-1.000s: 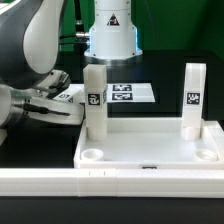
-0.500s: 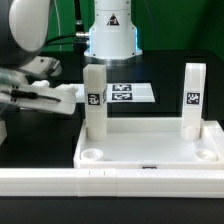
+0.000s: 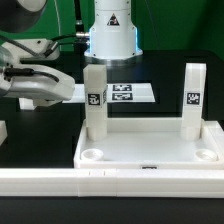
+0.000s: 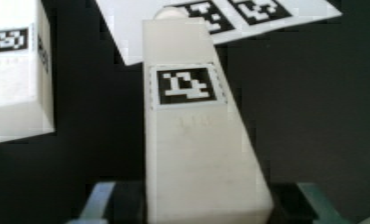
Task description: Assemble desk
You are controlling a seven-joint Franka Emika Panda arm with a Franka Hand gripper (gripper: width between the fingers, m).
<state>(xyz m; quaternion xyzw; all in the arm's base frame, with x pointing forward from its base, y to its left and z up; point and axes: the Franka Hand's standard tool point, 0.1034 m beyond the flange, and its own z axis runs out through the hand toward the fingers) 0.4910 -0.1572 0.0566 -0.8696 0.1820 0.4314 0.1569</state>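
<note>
The desk's white tabletop [image 3: 150, 143] lies tray-side up near the front. Two tagged white legs stand upright in its far corners, one [image 3: 95, 100] at the exterior view's left and one [image 3: 193, 98] at its right. The two near corner sockets [image 3: 92, 156] [image 3: 207, 154] hold nothing. My gripper [image 3: 35, 85] hangs above the table to the left of the tabletop, shut on a third leg [image 3: 58, 92] held roughly level. In the wrist view this leg [image 4: 200, 120] runs out from my gripper [image 4: 203, 205], its tag facing the camera, with a finger [image 4: 107, 200] on each side.
The marker board [image 3: 125, 93] lies behind the tabletop, also seen as the marker board [image 4: 235, 18] in the wrist view. Another loose leg [image 4: 18, 70] lies on the black table beside the held one. A long white rail [image 3: 110, 182] runs along the front. The robot base [image 3: 110, 30] stands at the back.
My gripper has risen with the leg, lifting it off the table, and has drawn back toward the exterior view's left. The two upright legs and the tabletop have not moved.
</note>
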